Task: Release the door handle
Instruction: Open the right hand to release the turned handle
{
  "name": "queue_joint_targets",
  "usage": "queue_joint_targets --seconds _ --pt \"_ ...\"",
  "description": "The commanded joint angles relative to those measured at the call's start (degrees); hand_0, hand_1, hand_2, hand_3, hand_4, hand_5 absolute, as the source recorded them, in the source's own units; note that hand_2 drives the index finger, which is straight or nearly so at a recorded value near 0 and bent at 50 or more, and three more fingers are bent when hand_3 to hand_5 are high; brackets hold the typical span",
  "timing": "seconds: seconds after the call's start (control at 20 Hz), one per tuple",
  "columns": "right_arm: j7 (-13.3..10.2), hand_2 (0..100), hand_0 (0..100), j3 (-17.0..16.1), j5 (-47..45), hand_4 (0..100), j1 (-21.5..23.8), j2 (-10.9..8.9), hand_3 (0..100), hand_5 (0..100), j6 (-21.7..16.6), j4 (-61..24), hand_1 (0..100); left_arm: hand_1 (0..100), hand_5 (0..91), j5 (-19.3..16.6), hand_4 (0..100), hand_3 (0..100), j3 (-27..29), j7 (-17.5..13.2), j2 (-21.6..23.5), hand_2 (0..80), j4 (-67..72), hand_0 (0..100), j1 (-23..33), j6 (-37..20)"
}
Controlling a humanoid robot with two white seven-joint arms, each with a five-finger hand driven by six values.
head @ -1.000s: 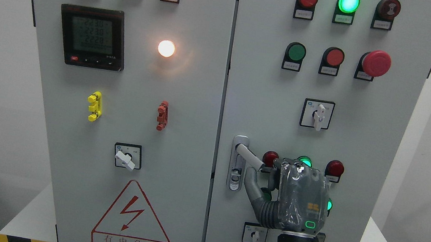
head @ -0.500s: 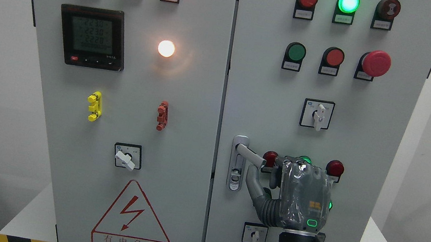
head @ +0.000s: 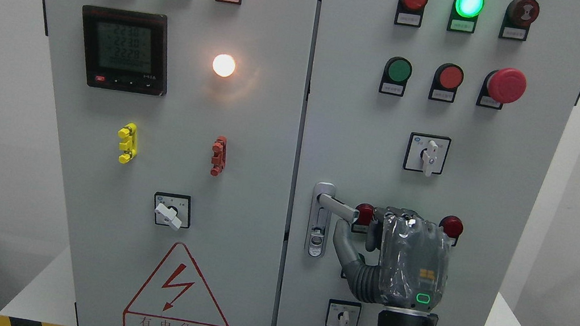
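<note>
The silver door handle (head: 338,207) sticks out from its lock plate (head: 319,219) on the left edge of the cabinet's right door (head: 362,139). Its lever points right, almost level. My right hand (head: 366,233), grey and wrapped in clear film, comes up from the bottom edge. Its fingers (head: 376,227) curl just right of the lever's outer end and the thumb (head: 342,245) reaches up beneath the lever. The back of the hand hides a green lamp behind it. My left arm does not show.
The grey cabinet fills the view with lamps, push buttons, a red mushroom button (head: 505,85), rotary switches (head: 427,153) and a meter (head: 124,49). Red lamps (head: 452,226) flank my hand, a small switch (head: 342,315) sits below it. White platform edges with hazard stripes lie at both lower sides.
The lever has swung up slightly. My right hand rose with it and shifted slightly right, the thumb still beneath it.
</note>
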Motion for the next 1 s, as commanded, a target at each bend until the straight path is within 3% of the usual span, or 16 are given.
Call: queue_joint_targets --seconds 0.0,0.5,0.7,0.85,0.95 --pt "-0.3 95 38 -0.1 0.0 93 0.2 -0.17 100 100 -0.1 0.0 61 39 0.0 0.0 0 0 -0.8 0.0 0.0 0.0 1.1 12 0.0 0.0" --pt "-1.9 96 41 1.2 -0.3 93 2.4 -0.25 100 100 -1.2 -0.9 60 39 0.0 0.0 0 0 -0.8 0.0 0.1 0.0 1.1 12 0.0 0.0" --pt "-5.1 93 45 1.0 -0.3 91 8.7 -3.5 100 99 -5.8 -2.7 57 39 0.0 0.0 0 0 -0.8 0.0 0.0 0.0 1.1 12 0.0 0.0" --pt "-6.9 74 45 0.2 -0.3 81 12.7 -8.59 98 86 -6.9 -4.8 55 39 0.0 0.0 0 0 -0.8 0.0 0.0 0.0 1.1 12 -0.1 0.0" --pt "-7.7 51 45 -1.0 -0.5 58 13.2 -10.62 70 60 -8.0 -5.5 52 39 0.0 0.0 0 0 -0.8 0.0 0.0 0.0 1.1 12 0.0 0.0"
